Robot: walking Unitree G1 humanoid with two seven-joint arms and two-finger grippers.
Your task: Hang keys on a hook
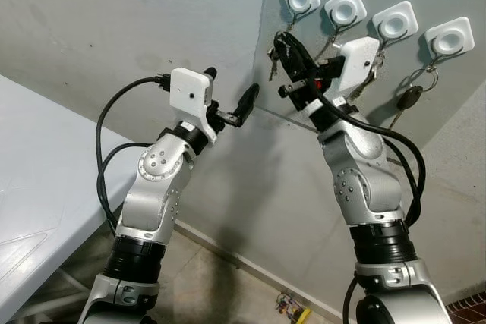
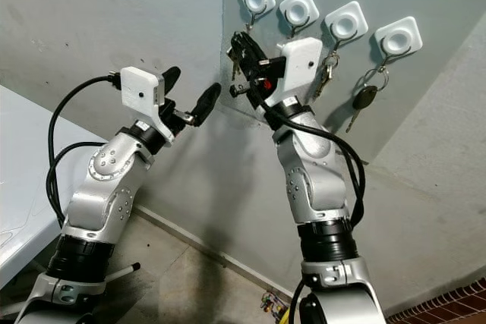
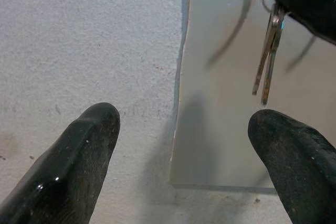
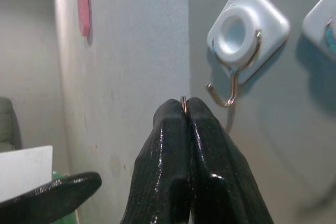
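While no writing or brand mark is showing anywhere, four white square hooks are lining a smooth grey panel (image 1: 425, 111) fixed over a rougher pale wall (image 1: 114, 20).

Right gripper (image 4: 185, 109) is reaching up at the panel, its fingers pressed fully together and pinching a thin metal ring (image 4: 184, 102); the keys (image 1: 273, 57) are dangling from that pinch, just below and beside the leftmost hook (image 4: 233, 80), whose wire curl is hanging bare. The ring is sitting near the hook's tip but apart from it.

Left gripper (image 1: 231, 100) is hovering beside the panel's edge, fingers spread wide and gripping nothing; from its wrist view the keys (image 3: 268, 61) are hanging above its right-hand finger.

Farthest hook (image 1: 449, 36) is carrying a black-headed key (image 1: 408, 99). Another bunch is hanging behind the right wrist; the third hook from the left is holding it.

White table (image 1: 38, 187) is standing at the left. Concrete floor (image 1: 213, 286) is meeting the wall below, with a small coloured object (image 1: 292, 309) lying on it.
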